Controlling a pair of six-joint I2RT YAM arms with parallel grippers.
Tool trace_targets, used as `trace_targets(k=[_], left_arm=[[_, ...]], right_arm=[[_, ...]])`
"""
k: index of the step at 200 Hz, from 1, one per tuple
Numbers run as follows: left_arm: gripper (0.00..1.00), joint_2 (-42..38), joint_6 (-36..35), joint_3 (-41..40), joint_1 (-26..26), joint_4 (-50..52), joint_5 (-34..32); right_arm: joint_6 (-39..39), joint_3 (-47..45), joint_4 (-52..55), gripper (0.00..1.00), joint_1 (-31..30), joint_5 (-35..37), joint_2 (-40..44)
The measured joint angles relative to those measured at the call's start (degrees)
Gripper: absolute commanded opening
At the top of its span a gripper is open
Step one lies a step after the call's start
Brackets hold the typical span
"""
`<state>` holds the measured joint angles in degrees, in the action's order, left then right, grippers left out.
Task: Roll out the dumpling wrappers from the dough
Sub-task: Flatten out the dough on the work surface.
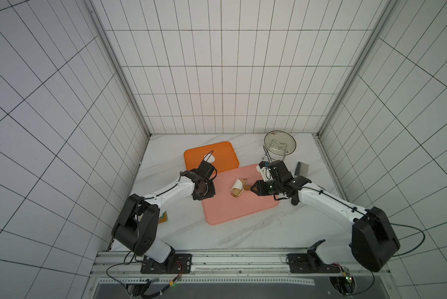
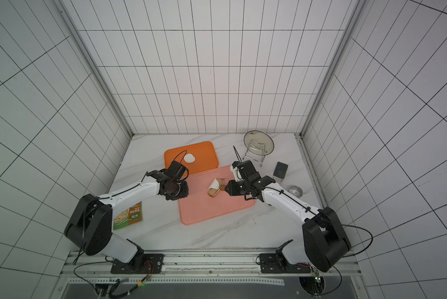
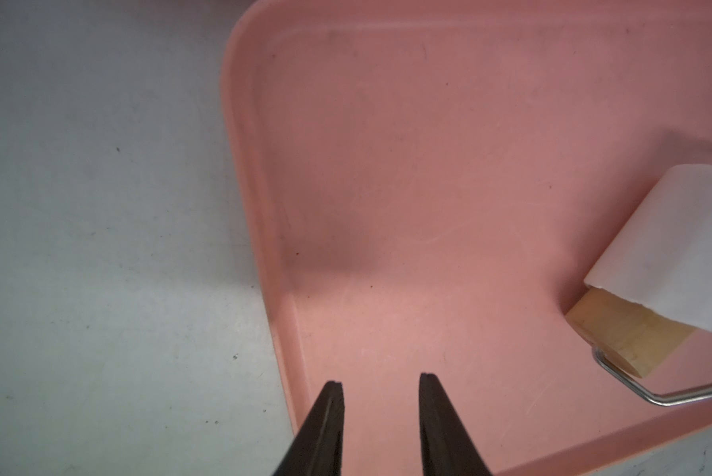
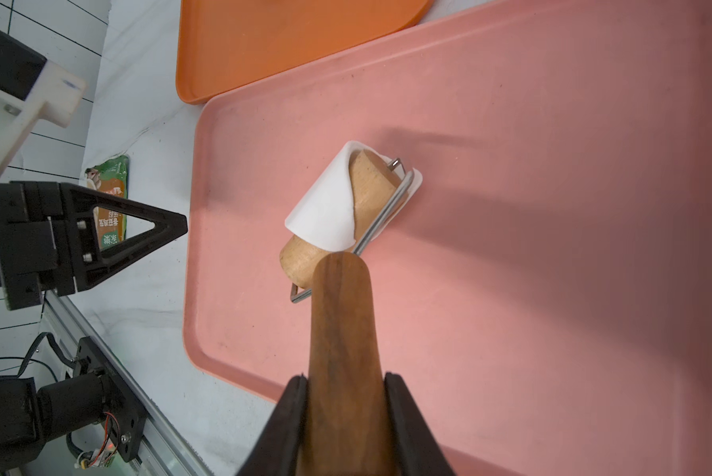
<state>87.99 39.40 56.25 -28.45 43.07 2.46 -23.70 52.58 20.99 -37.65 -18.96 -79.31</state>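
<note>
My right gripper [image 4: 346, 377] is shut on the dark wooden handle [image 4: 340, 309] of a small roller. The roller's pale drum [image 4: 371, 185] rests on the pink tray [image 4: 552, 206]. A thin white sheet of dough [image 4: 325, 210] is wrapped around the drum, and it shows in both top views [image 1: 237, 184] [image 2: 214, 184]. My left gripper [image 3: 381, 379] hangs open and empty over the pink tray's left part, apart from the roller [image 3: 626, 334]. A small round white piece [image 2: 190, 158] lies on the orange tray [image 2: 204, 152]. I cannot tell whether it is dough or dumpling wrappers.
A glass lid on a wire rack [image 2: 258, 143] stands at the back right. A dark flat rectangular tool [image 2: 280, 169] and a steel ring cutter [image 2: 295, 191] lie behind my right arm. A green packet [image 2: 129, 216] lies by the left arm.
</note>
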Motion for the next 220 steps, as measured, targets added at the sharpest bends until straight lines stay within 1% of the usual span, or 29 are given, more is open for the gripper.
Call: trace_targets(k=[28, 72, 111, 132, 152, 179, 220], left_arm=[[0.32, 0.0, 0.0, 0.0, -0.2, 0.0, 0.0], [0.32, 0.0, 0.0, 0.0, -0.3, 0.0, 0.0], [0.32, 0.0, 0.0, 0.0, -0.4, 0.0, 0.0], [0.32, -0.1, 0.0, 0.0, -0.4, 0.0, 0.0], [0.32, -0.1, 0.0, 0.0, -0.4, 0.0, 0.0], [0.32, -0.1, 0.0, 0.0, -0.4, 0.0, 0.0], [0.32, -0.1, 0.0, 0.0, -0.4, -0.6, 0.2]], right_arm=[[0.7, 2.4, 6.1, 0.00, 0.0, 1.8, 0.2], [1.5, 2.9, 10.8, 0.00, 1.1, 2.4, 0.4], [4.1, 10.4, 19.3, 0.00, 1.3, 4.0, -3.7], [5.9, 13.9, 25.2, 0.00, 1.3, 6.0, -4.6], [7.1, 15.4, 29.5, 0.00, 1.3, 7.6, -4.5], [7.9, 15.5, 31.4, 0.00, 1.7, 7.9, -4.3], [7.8, 15.8, 30.8, 0.00, 1.3, 7.4, -4.4]])
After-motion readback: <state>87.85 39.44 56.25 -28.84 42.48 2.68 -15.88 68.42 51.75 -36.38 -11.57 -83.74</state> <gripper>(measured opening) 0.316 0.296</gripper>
